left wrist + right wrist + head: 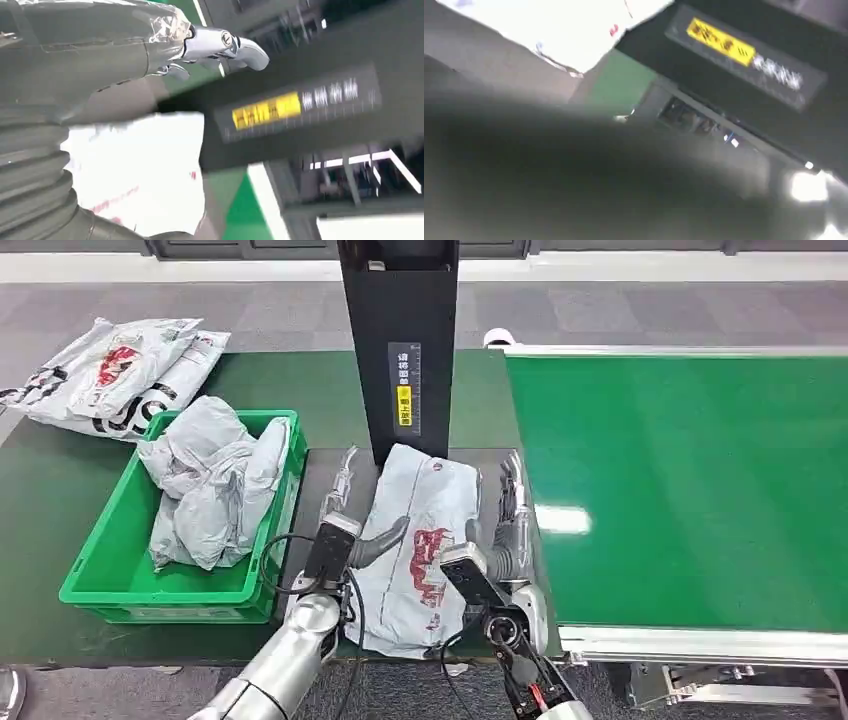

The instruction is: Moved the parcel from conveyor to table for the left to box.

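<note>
Parcel (420, 540) flat on the worktop (40, 490), flanked by both hands.

The grey parcel with red print lies in front of the black post (400, 340), between the green crate (120, 585) and the conveyor (690, 490). The left hand (345, 510) is at its left edge, thumb on the bag, fingers spread; the right hand (505, 530) is along its right edge, fingers extended. Neither grips it. 2 more bags (110, 375) lie beyond the crate.

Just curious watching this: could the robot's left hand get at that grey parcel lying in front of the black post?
Probably yes. The left hand is already at the parcel's left edge, fingers spread, nothing between them; the right hand flanks the other edge.
</note>
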`<state>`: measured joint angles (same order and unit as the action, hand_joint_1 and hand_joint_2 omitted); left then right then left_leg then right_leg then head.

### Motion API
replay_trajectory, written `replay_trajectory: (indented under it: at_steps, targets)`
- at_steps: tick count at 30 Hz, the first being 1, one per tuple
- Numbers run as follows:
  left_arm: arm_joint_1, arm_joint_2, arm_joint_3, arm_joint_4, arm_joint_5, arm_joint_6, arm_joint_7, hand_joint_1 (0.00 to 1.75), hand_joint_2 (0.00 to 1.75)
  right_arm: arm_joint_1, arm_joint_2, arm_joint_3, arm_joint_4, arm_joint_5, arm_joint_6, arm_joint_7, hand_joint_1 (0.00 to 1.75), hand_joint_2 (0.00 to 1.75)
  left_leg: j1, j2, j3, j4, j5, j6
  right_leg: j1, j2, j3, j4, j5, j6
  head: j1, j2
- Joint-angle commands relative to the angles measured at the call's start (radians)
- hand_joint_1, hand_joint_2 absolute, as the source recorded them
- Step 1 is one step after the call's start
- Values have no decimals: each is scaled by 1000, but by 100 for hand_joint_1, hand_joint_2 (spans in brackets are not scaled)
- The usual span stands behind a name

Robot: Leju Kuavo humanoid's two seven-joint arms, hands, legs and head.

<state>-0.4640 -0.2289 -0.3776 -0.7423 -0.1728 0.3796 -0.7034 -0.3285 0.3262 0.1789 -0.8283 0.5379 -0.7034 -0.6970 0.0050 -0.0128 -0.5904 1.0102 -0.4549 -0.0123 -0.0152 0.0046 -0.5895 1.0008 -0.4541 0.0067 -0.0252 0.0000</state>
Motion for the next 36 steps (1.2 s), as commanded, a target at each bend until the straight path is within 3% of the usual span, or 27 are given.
replay_trajectory:
  at_steps: [1, 8, 11, 19, 20, 21, 24, 28, 31, 33, 36]
  targets:
    - [-93, 15, -131, 190, -25, 1, 5, 0, 175, -20, -28, -100, -35, -34, 5, -1, 0, 0, 0, -1, 1, -1, 1, 0, 1, -2, 1, -1, 0, -1, 0, 0]
    - [-103, 11, -166, 221, -69, -7, 5, 0, 175, -27, -53, -71, -33, -114, 5, -1, 0, 0, 0, 0, 1, -1, 0, 0, 1, -1, 1, -1, 0, 0, 0, 0]
    - [-161, -14, -194, 402, -143, -80, 5, 0, 175, -21, -69, -48, -71, -168, 5, -1, 0, 0, 0, 0, 1, -1, 0, 0, 1, -1, 2, -1, 0, 0, 0, 0]
    - [-184, -11, -471, 534, -566, -320, 477, 2, 175, -14, -99, -29, -114, -205, 5, -1, 0, 0, 0, 1, 3, -2, 1, 0, 1, -1, 3, -2, 1, 0, 0, 0]
    - [-179, -8, -497, 534, -606, -365, 529, 161, 175, -15, -101, -21, -115, -216, 5, -1, 0, 0, 0, 0, 2, -1, 0, 0, 0, -1, 2, -1, 0, 0, 0, 0]
    - [-174, -9, -495, 541, -617, -395, 563, 175, 175, -14, -102, -16, -115, -215, 6, -1, 0, 0, 1, 1, 3, -2, 0, 0, 1, -1, 3, -2, 0, -1, 0, 0]
    - [-157, 0, -472, 540, -620, -449, 599, 175, 175, -6, -98, 0, -111, -203, 15, -1, 0, 0, 0, -5, 6, -3, 1, 1, 0, -6, 9, -3, 0, 1, 0, 0]
    - [-157, 6, -449, 537, -611, -448, 595, 175, 175, -2, -94, -5, -108, -194, 29, -1, 0, 0, 0, 1, 17, -5, -4, 1, 1, 0, 21, -5, -1, -1, 0, 0]
    - [-162, 8, -433, 534, -609, -440, 593, 175, 175, -13, -90, -19, -92, -186, 37, -1, 0, 0, 0, -1, 19, -2, -10, 1, 0, -3, 30, -3, -9, -1, 0, 0]
    - [-165, 7, -418, 531, -610, -430, 591, 175, 175, -9, -85, -30, -96, -180, 39, -1, 0, 0, 0, 2, 16, -6, -6, 1, 0, -1, 26, -6, -4, -1, 0, 0]
    - [-170, 5, -410, 527, -616, -410, 585, 175, 175, -2, -83, -35, -103, -173, 40, -1, 0, 0, 0, -2, 25, -2, -11, 1, 0, -4, 35, -1, -11, -1, 0, 0]
